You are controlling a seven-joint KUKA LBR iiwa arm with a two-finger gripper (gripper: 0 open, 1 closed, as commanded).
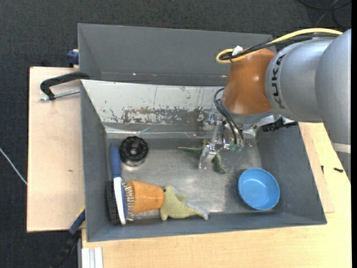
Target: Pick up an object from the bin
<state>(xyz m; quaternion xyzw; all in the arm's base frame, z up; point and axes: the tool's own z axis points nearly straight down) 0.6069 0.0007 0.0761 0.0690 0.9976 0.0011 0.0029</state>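
gripper (213, 154) | up-left of blue bowl (259, 190) | over small dark green thing (195, 148), thin pointed end | grip state: cannot tell

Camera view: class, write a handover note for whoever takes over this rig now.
Gripper: low in mid-bin, over a thin dark green thing; open or shut unclear.
Things, by the view: blue bowl lower right, black round cap upper left, brush, orange cup and yellowish toy animal lower left.
Done: arm is down in the bin.
Left: grasp, lift one thing out.
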